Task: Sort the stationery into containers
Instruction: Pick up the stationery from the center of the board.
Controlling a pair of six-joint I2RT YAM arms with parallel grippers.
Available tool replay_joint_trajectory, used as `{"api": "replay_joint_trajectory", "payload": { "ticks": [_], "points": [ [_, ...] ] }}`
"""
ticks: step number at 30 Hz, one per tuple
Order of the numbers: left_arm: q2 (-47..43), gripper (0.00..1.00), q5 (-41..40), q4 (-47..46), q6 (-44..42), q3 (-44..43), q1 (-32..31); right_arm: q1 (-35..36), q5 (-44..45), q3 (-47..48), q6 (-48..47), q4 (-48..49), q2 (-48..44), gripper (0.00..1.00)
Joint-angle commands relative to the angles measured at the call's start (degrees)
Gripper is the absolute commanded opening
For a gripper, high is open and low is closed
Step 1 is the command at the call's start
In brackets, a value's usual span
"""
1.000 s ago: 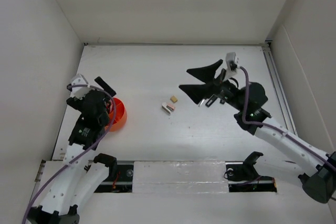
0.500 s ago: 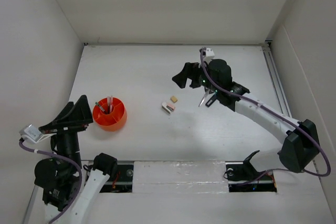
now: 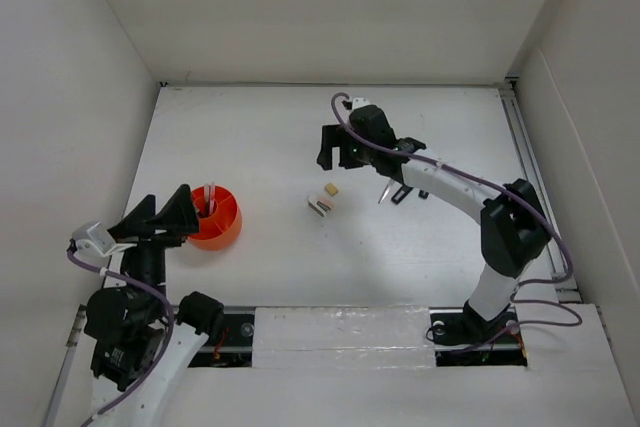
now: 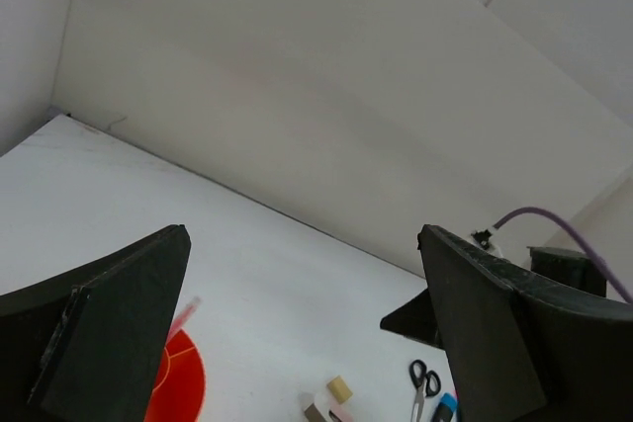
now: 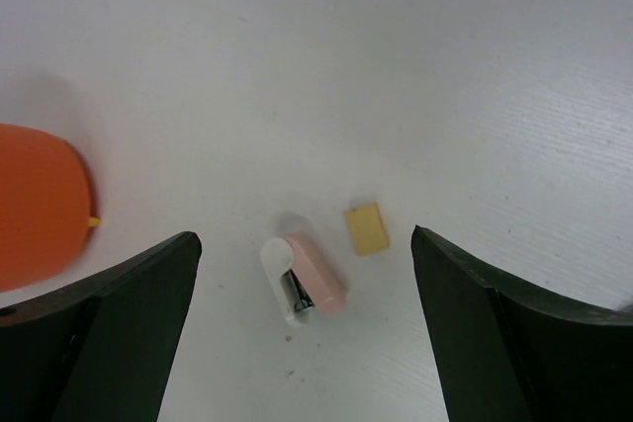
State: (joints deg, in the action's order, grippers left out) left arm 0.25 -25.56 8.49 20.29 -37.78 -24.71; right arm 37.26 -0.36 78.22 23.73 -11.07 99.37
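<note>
Left end effector (image 3: 165,215): stands released, jaws spread as wide as they go, holds nothing. Sits at the near left of the tabletop (image 3: 260,137), just beside the orange cup (image 3: 216,221), on the cup's left. Overlaps the cup's rim from above in the top view; cannot tell whether it touches. Looks out level across the tabletop in its own wrist view, with the cup's edge showing under the left jaw.

Orange cup: stands upright near the left front of the tabletop. Carries two pale sticks (image 3: 209,197) that poke up past the rim; too small to name more exactly.

Right end effector (image 3: 335,150): also released, jaws wide apart, grips nothing. Hangs over the middle of the tabletop, aimed downward. Frames two small pieces between its jaws in the wrist view, both lying flat below it and untouched.

Tan eraser (image 5: 367,228): lies on the bare tabletop, just beside the pink-and-white piece (image 5: 305,279) but apart from it. Both well apart from the cup, to its right.

Scissors (image 4: 423,379): lie flat to the right of the erasers, black handles toward the far wall in the left wrist view. Partly tucked under the right arm (image 3: 450,182) in the top view.

Blue-tipped highlighter (image 4: 444,407): lies just beside the scissors, on their right, cut off by the picture's edge.
</note>
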Motion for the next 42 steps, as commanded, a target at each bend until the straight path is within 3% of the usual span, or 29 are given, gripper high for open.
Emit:
{"api": "replay_joint_trajectory", "payload": {
  "ticks": [1, 4, 7, 13, 20, 29, 38, 42],
  "points": [
    [2.00, 1.00, 0.07, 1.41, 0.61, -4.05, -0.34, 1.15, 3.78, 1.06, -0.70, -3.32, 1.16, 0.93],
    [13.23, 1.00, -6.59, 8.96, 4.92, -8.78, -0.34, 2.21, 5.98, 2.82, -1.39, -6.32, 4.24, 0.86],
    [18.02, 1.00, -9.33, 11.11, 6.51, -9.86, -0.34, 3.26, 7.04, 2.12, -1.40, -6.86, 5.31, 0.83],
    [16.72, 1.00, -18.11, 12.78, 10.91, -9.86, -0.34, 4.31, 8.97, 1.50, -1.40, -6.86, 9.17, 0.74],
    [13.55, 1.00, -13.81, 9.09, 7.48, -8.45, -0.34, 4.84, 10.47, 2.64, -1.40, -7.74, 13.74, 0.62],
    [12.85, 1.00, -8.81, 8.48, 6.78, -8.45, -0.34, 4.84, 10.47, 5.54, -2.45, -7.74, 17.96, 0.60],
    [12.75, 1.00, -8.28, 8.47, 5.72, -7.92, -0.34, 4.84, 10.47, 6.16, -2.46, -8.97, 19.02, 0.46],
    [13.37, 1.00, -8.28, 8.47, 5.72, -7.92, -0.34, 4.84, 11.00, 6.16, -2.98, -8.97, 19.54, 0.35]
  ]
}}
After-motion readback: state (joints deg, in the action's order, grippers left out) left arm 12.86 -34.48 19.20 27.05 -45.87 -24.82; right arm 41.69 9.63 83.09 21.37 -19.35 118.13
